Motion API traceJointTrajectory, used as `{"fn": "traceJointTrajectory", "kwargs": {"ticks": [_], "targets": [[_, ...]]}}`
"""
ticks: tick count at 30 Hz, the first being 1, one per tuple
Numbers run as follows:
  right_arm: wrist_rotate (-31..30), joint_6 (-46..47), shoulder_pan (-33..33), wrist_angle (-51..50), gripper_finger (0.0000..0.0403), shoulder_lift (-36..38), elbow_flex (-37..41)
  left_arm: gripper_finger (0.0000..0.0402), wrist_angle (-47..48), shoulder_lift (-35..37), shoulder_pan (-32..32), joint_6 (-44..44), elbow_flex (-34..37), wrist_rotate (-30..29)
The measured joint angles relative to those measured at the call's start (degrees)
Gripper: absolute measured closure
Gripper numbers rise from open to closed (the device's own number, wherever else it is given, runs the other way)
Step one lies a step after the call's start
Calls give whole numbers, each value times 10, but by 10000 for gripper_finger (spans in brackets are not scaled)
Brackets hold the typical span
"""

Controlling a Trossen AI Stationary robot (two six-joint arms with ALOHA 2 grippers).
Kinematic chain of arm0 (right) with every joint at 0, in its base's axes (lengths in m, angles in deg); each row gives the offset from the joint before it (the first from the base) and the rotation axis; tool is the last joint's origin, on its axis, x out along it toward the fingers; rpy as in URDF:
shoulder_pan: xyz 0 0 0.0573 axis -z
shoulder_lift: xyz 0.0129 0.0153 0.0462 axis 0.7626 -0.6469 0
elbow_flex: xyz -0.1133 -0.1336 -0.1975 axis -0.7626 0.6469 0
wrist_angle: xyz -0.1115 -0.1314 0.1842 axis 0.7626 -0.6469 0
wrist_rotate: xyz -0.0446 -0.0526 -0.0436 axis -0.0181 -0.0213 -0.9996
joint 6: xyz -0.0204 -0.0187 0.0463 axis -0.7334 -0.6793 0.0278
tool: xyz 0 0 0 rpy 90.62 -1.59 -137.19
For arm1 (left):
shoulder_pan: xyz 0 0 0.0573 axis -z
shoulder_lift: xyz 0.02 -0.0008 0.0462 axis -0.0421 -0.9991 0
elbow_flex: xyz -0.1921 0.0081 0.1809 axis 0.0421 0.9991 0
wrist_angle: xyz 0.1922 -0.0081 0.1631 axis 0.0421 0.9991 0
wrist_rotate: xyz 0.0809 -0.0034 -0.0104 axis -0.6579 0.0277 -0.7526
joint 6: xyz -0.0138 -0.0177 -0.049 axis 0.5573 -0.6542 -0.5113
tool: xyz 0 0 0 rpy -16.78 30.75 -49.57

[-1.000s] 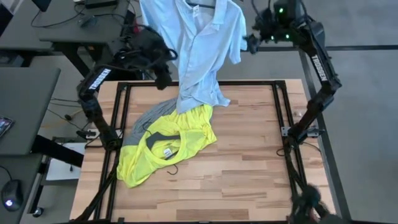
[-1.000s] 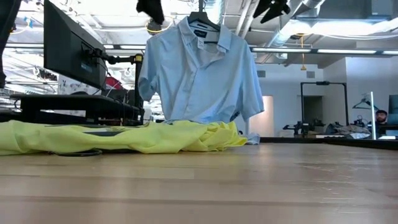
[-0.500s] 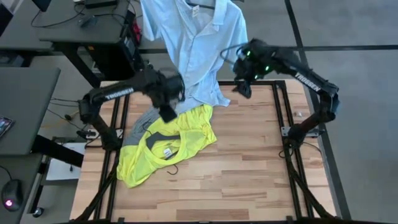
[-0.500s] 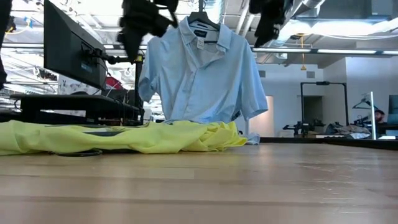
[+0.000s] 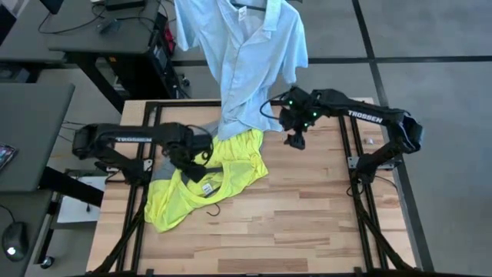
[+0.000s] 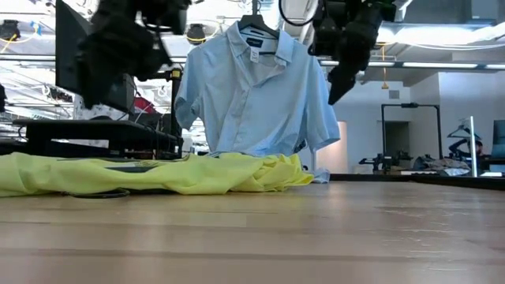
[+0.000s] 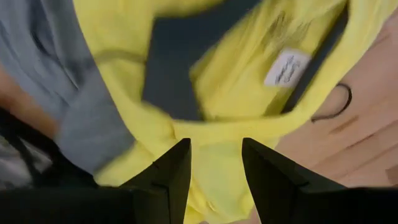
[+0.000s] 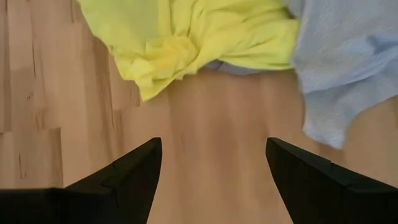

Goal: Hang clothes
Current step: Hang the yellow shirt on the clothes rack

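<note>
Both arms have dropped from the hung blue shirt — one garment done. Left gripper, fingers parted & empty, over yellow tee atop grey tee; right gripper wide open, empty, well above table.

Table right half bare; yellow T-shirt heap, hanging blue shirt block left-rear, seemingly.
</note>
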Motion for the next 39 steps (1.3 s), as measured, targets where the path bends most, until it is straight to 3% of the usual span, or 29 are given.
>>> {"fn": "traceJointTrajectory", "kwargs": {"ticks": [5,22,28,39], "targets": [[1,10,-5,14,127,0,7,274,-17,42,32,-55,63,13],[2,28,-10,44,127,0,7,274,-214,66,60,-61,242,22],[2,30,-18,44,127,0,7,274,-412,65,60,-73,304,63],[2,38,-20,52,127,0,7,289,-620,54,60,-124,387,46]]}}
